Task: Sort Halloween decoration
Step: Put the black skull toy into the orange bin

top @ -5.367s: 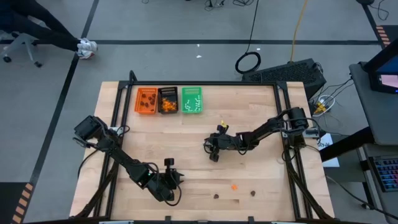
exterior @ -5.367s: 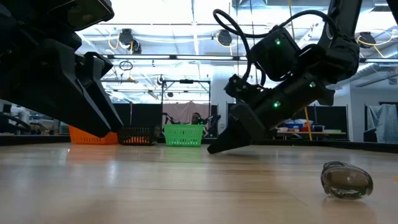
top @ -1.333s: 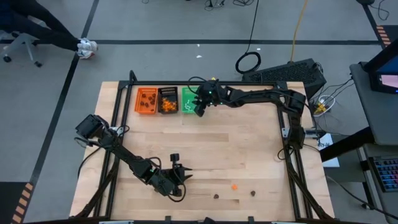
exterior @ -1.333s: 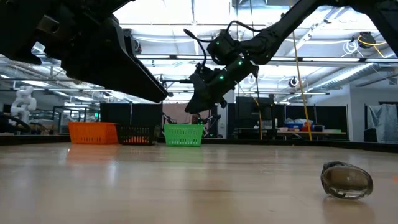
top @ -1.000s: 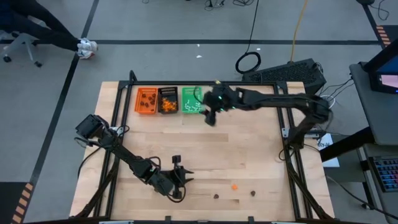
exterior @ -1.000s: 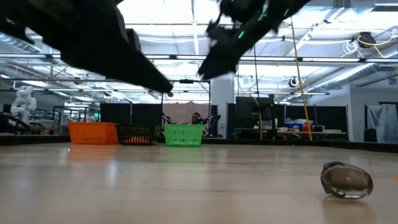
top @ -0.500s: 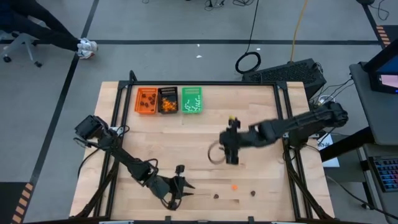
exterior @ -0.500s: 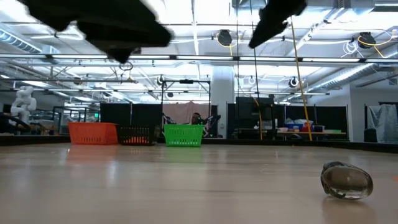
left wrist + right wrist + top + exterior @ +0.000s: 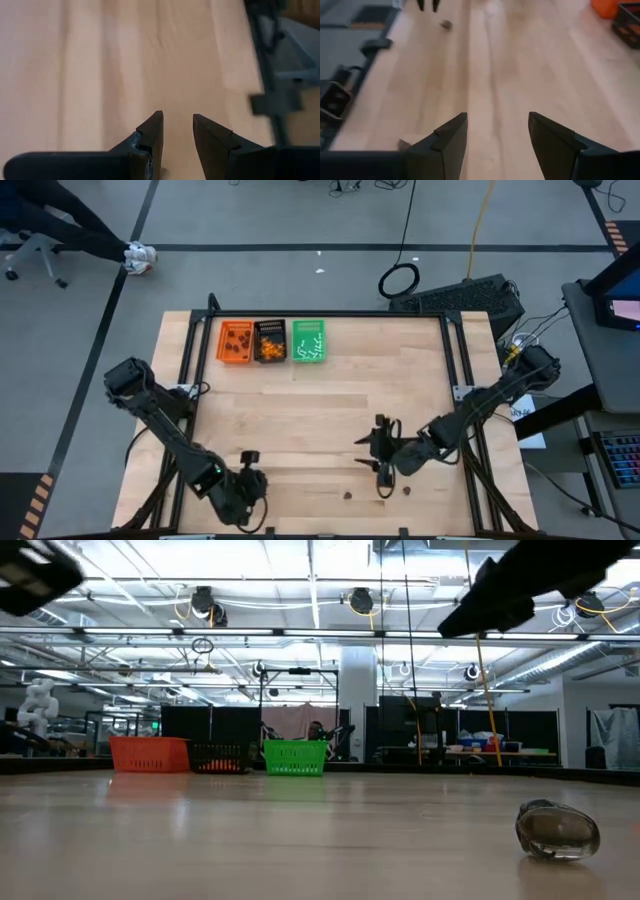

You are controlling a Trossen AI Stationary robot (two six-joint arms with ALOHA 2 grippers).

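Your right pincer (image 9: 384, 467) is held well above the near part of the bench (image 9: 400, 380), right of centre, with its fingers spread apart and nothing between them; the right wrist view shows bare wood in the gap. Your left pincer (image 9: 250, 480) is at the near edge on the left side, its fingers (image 9: 152, 132) parted by a narrow gap with only bench surface showing through, so it is released and empty as well. Along the far edge stand three small trays side by side: the orange tray (image 9: 236, 342) on the left holds several dark brown blobs, the black tray (image 9: 270, 341) in the middle holds orange blobs, and the green tray (image 9: 308, 341) on the right holds thin white sticks. A few pieces are loose on the bench near your right pincer: one dark brown blob (image 9: 347, 494) lies just to its left near the front edge, and another dark brown blob (image 9: 408, 490) lies just to its right. Whether an orange piece sits directly under the pincer you cannot tell, since the fingers cover that spot from above. In the low view one rounded trinket (image 9: 557, 829) rests on the wood at the right, close to the camera, and the three trays line up far behind it. In the right wrist view a small dark blob (image 9: 445, 24) lies ahead on the wood, well apart from the fingers.
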